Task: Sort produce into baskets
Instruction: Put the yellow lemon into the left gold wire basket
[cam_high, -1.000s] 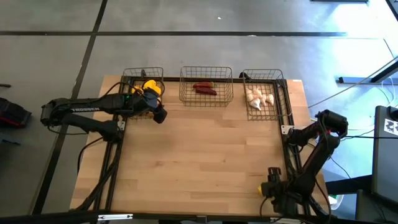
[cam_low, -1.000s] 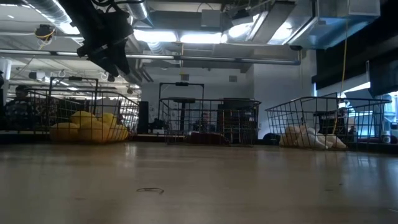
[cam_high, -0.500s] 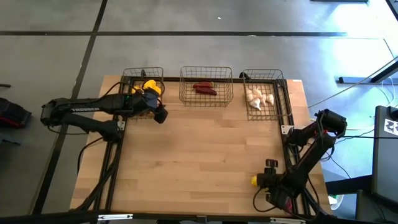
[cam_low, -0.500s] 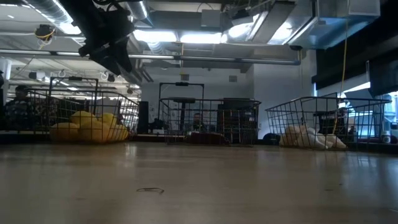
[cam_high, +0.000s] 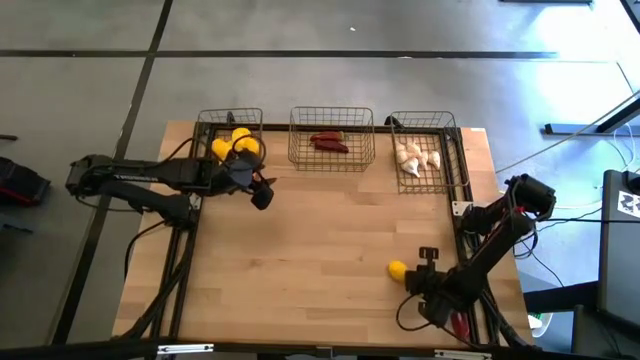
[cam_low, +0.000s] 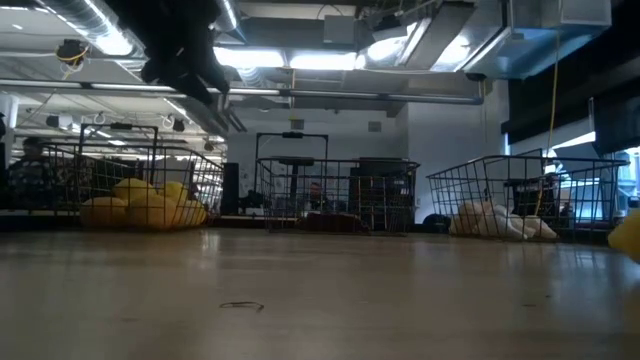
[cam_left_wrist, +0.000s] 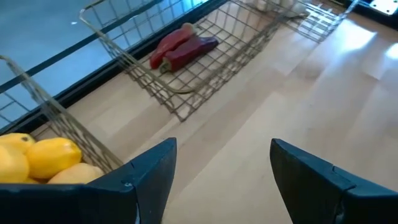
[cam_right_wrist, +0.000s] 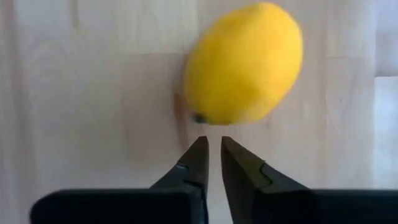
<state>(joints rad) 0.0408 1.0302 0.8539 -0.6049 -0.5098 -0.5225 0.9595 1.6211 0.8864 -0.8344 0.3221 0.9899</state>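
A light wooden table (cam_high: 320, 250) is seen from above, with three dark wire-mesh baskets lined up along its far edge. The left basket (cam_high: 215, 122) is filled with yellow lemons (cam_high: 238, 142), the middle basket (cam_high: 331, 125) holds dark red chili peppers (cam_high: 329, 142), and the right basket (cam_high: 424, 125) contains whitish garlic bulbs (cam_high: 416, 158). The left arm (cam_high: 140, 180) is stretched across the table's left edge, and the left gripper (cam_high: 262, 192) is held above the wood just in front of the lemon basket, its fingers (cam_left_wrist: 149, 171) spread wide with nothing between them. In the left wrist view the lemon basket's corner and the chili basket are seen beyond those parted fingers. The right arm (cam_high: 495, 235) is folded over the table's near right corner, with the right gripper (cam_high: 412, 282) lowered close to the tabletop. A single lemon (cam_high: 397, 269) lies on the bare wood directly ahead of that gripper, well apart from all three baskets. In the right wrist view the right gripper's fingers (cam_right_wrist: 198, 163) are drawn almost together, only a thin gap left between them, and their tips are pointed at the lemon's near side without anything clasped; whether the tips touch the fruit cannot be told. In the low view, the same lemon is glimpsed at the picture's right edge.
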